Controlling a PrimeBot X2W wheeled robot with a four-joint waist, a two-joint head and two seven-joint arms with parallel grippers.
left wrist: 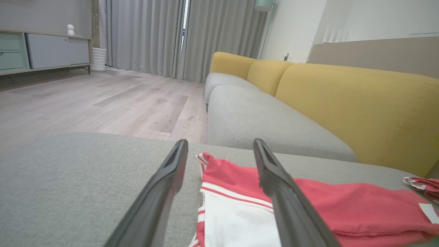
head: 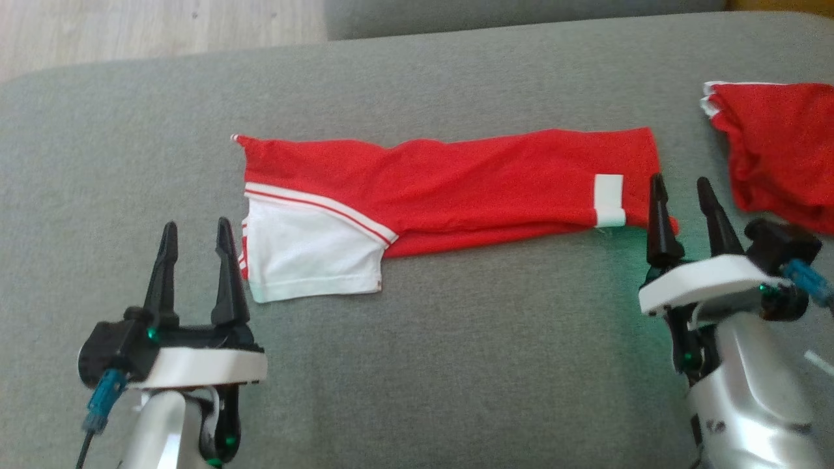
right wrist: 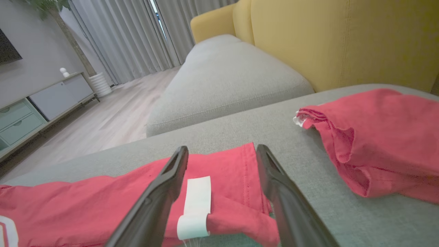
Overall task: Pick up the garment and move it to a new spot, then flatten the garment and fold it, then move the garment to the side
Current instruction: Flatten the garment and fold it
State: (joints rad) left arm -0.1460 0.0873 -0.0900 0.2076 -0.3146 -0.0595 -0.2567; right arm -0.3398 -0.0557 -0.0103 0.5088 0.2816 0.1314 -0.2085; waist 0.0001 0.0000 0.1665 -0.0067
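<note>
Now both of my tools are open and hold nothing. My left tool (head: 197, 225) stands at the near left of the grey cushion (head: 456, 358), its two dark fingers parted and pointing away from me. My right tool (head: 681, 179) stands at the right, its fingers parted just as wide.

The garment (head: 469, 182) lies in the middle of the cushion as a long red strip running left to right, folded lengthwise and fairly flat, with a few soft creases. At its left end a white sleeve (head: 306, 251) with red stripes hangs out toward me, just beside the right finger of my left tool. That finger does not touch the cloth. Near the right end a small white label (head: 609, 198) wraps over the near edge.

From my right wrist, the garment's (right wrist: 85, 199) right end and the label (right wrist: 197, 195) sit between the fingers of the right tool (right wrist: 222, 148). From my left wrist, the left tool (left wrist: 220, 142) frames the striped left end of the garment (left wrist: 343, 202).

A second red garment (head: 782, 150) lies crumpled at the far right of the cushion, apart from the strip. Beyond the cushion are a yellow sofa back (left wrist: 360, 103) and a pale wooden floor (head: 130, 26).
</note>
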